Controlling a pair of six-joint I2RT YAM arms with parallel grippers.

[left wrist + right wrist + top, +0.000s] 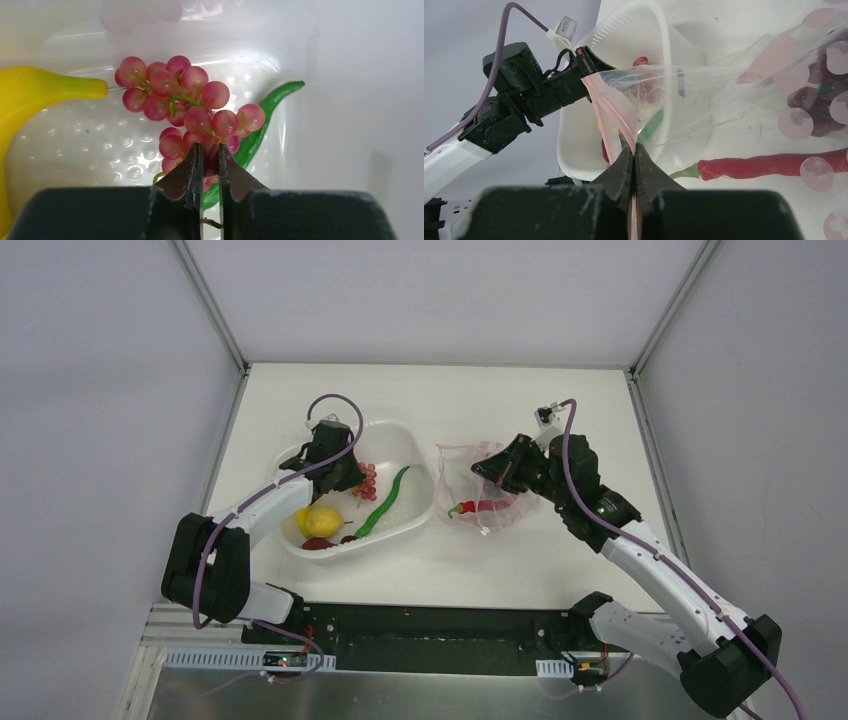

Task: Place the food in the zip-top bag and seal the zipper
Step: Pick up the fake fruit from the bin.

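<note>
My left gripper is shut on a pink-red grape bunch and holds it over the white tub. In the left wrist view the fingers pinch the bunch's lower grapes. The banana, round yellow fruit and green chili lie in the tub. My right gripper is shut on the zipper of the zip-top bag and holds its mouth up. A red chili lies inside the bag, and a dark red cluster shows through it.
A dark red piece lies at the tub's near end. The tub's right rim stands close against the bag's mouth. Grey walls enclose the white table on three sides.
</note>
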